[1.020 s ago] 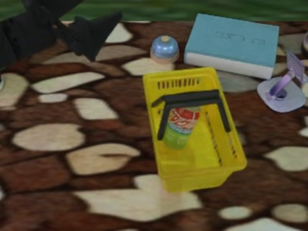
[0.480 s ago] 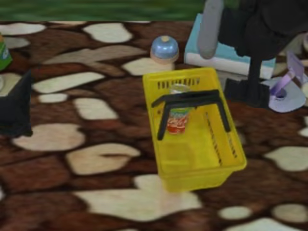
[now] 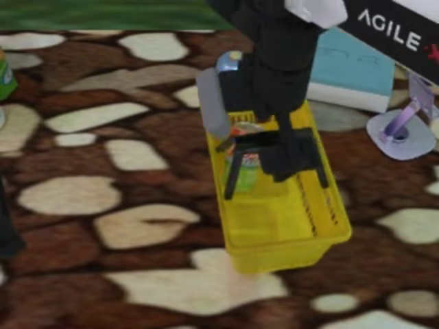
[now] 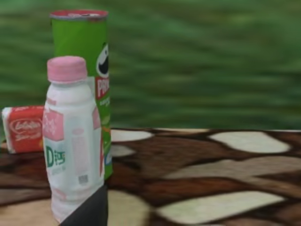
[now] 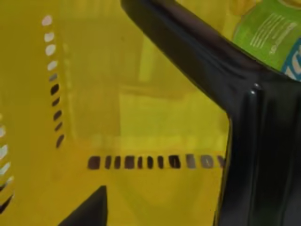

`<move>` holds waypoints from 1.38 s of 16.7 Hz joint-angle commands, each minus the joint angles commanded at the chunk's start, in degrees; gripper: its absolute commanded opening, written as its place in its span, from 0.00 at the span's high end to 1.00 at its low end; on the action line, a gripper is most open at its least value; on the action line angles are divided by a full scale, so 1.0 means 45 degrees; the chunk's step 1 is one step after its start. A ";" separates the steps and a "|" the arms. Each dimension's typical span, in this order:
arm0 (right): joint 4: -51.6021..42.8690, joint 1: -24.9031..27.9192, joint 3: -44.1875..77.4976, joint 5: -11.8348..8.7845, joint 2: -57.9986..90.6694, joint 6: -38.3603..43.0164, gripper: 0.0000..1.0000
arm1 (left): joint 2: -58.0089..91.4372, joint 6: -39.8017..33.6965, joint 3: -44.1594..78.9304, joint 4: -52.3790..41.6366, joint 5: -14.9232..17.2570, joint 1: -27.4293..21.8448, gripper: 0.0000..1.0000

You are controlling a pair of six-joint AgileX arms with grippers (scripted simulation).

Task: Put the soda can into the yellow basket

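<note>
The soda can (image 3: 244, 166) lies inside the yellow basket (image 3: 288, 240), at its back left under the dark grey handle (image 3: 236, 145). Only the can's green side (image 5: 265, 28) shows in the right wrist view, beyond the handle bar (image 5: 202, 56). My right gripper (image 3: 288, 154) hangs low over the middle of the basket, right at the handle, open with nothing between its fingers; one fingertip (image 5: 91, 212) shows above the yellow floor. My left gripper (image 3: 5, 236) is parked at the table's left edge, open and empty, with one finger (image 4: 89, 209) in its wrist view.
A light blue book (image 3: 350, 68) lies behind the basket, a blue bell (image 3: 228, 63) beside it, a purple stand (image 3: 405, 127) at the right. By the left arm stand a green crisp tube (image 4: 77, 52), a white bottle with pink cap (image 4: 70, 141) and a red packet (image 4: 23, 128).
My right arm has swung in from the back right and come down over the basket's handle. The left arm has drawn back farther to the table's left edge.
</note>
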 joint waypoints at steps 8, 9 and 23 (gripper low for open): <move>-0.0206 0.0073 0.0268 -0.0003 0.0361 -0.0178 0.00 | -0.0382 0.0084 -0.0222 -0.0122 -0.0222 0.0025 0.00; -0.0064 0.0086 0.0105 -0.0003 0.0326 -0.0182 0.00 | -0.0382 0.0084 -0.0222 -0.0122 -0.0222 0.0025 0.00; 0.0886 0.0117 -0.1012 -0.0005 0.0153 -0.0159 0.45 | -0.0382 0.0084 -0.0222 -0.0122 -0.0222 0.0025 0.00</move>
